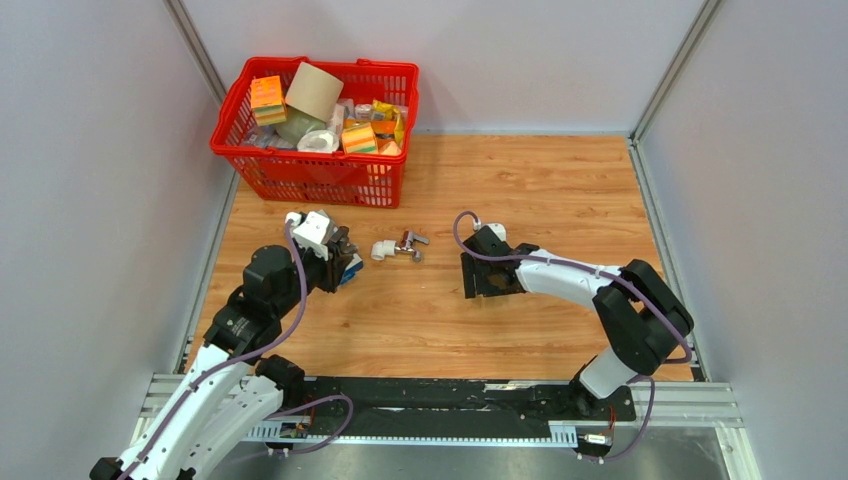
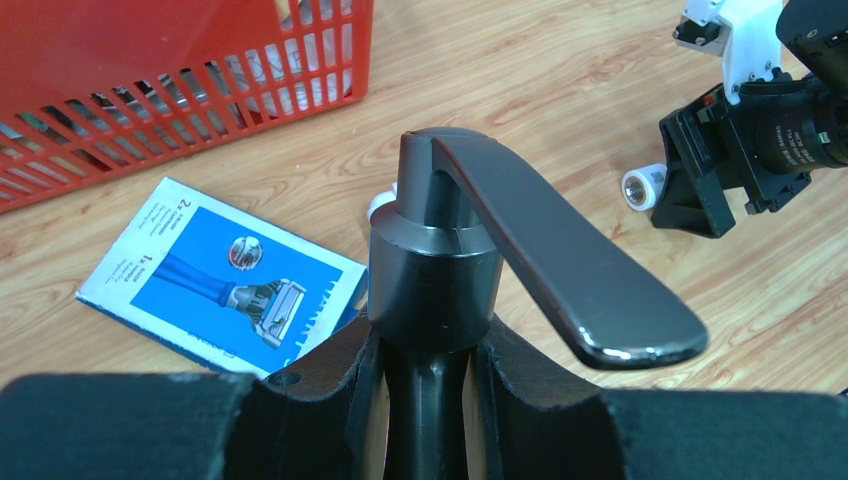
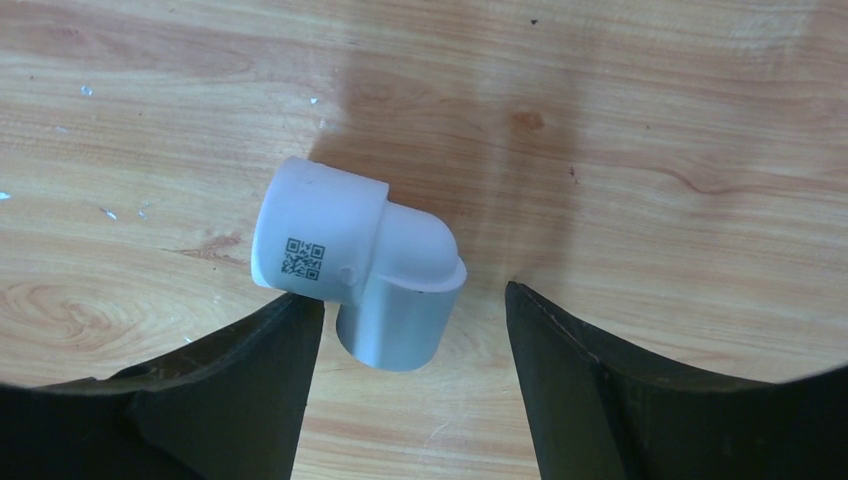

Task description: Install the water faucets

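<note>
Pinching the dark grey faucet (image 2: 440, 270) by its stem, the left tool (image 2: 425, 345) is holding it above a blue-and-white box (image 2: 215, 280). The right tool (image 3: 412, 300) is hanging spread around a white elbow fitting (image 3: 350, 250) lying on the tabletop (image 1: 560, 200). The chrome faucet (image 1: 405, 243) is lying between the arms.

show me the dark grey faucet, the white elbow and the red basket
dark grey faucet (image 2: 432, 280): left wrist view, on its round collar
white elbow (image 3: 340, 225): right wrist view, on the socket beside the printed code
red basket (image 1: 320, 185): top view, on its front wall
</note>
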Motion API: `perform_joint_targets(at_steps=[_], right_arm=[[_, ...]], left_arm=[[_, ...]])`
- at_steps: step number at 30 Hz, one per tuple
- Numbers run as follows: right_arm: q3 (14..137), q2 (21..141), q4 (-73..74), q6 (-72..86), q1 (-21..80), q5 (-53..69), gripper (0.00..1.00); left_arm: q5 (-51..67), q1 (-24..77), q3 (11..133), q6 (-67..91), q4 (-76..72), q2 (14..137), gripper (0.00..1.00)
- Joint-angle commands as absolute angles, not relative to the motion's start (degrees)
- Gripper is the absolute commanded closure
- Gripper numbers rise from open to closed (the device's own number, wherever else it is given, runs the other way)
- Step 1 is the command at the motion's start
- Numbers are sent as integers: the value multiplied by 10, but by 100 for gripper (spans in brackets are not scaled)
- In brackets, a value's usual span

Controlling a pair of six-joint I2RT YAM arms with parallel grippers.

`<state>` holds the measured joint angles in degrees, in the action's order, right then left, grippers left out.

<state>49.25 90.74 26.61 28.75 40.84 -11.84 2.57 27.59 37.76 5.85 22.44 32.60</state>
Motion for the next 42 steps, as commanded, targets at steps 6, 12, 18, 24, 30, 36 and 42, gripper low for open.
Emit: perform_joint_targets(at_steps=[6, 12, 18, 24, 30, 36, 42], right_arm=[[489, 929, 307, 331, 410, -149, 38], [497, 936, 298, 320, 410, -149, 39], [506, 961, 292, 320, 410, -147, 37], [511, 989, 290, 323, 410, -169, 43], [490, 975, 289, 321, 410, -192, 62], [463, 912, 258, 286, 410, -198, 80], [447, 806, 195, 232, 411, -203, 100]], left_arm=[[28, 273, 388, 53, 197, 324, 100], [31, 272, 388, 53, 197, 328, 100], [32, 272, 388, 54, 198, 330, 100], [35, 273, 389, 54, 198, 331, 100], [40, 272, 388, 55, 197, 331, 100], [65, 273, 390, 61, 187, 336, 100], [116, 273, 403, 111, 160, 345, 100]])
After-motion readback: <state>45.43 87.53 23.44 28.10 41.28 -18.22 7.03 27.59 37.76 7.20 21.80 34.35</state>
